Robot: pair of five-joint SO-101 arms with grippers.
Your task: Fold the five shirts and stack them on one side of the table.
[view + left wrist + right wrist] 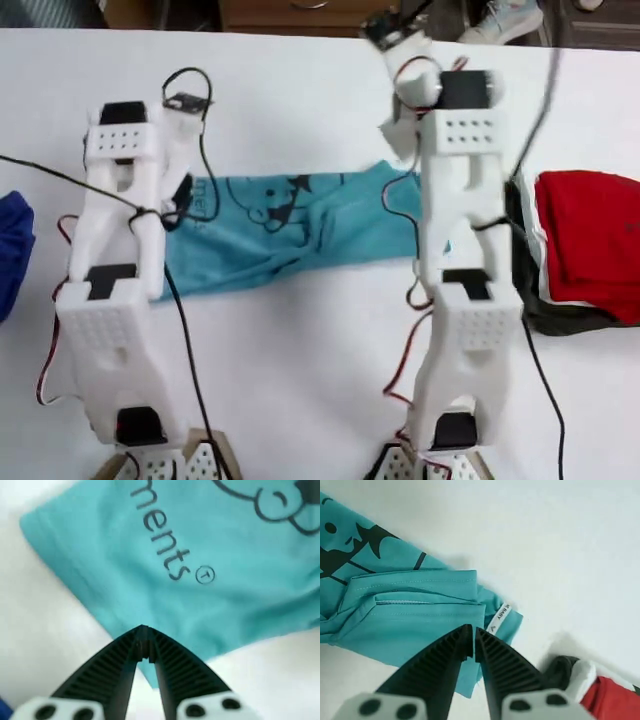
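Across the middle of the worktop (300, 380) lies the teal shirt (290, 225), folded into a strip. Both arms bend down over it: left gripper (143, 635) clenched at the printed end, right gripper (472, 632) clenched at the other end, near the red-topped stack (585, 240).

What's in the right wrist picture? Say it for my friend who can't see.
The right gripper, shut, sits at the edge of a teal shirt with dark printing, lying on a white table. A red shirt peeks in nearby.
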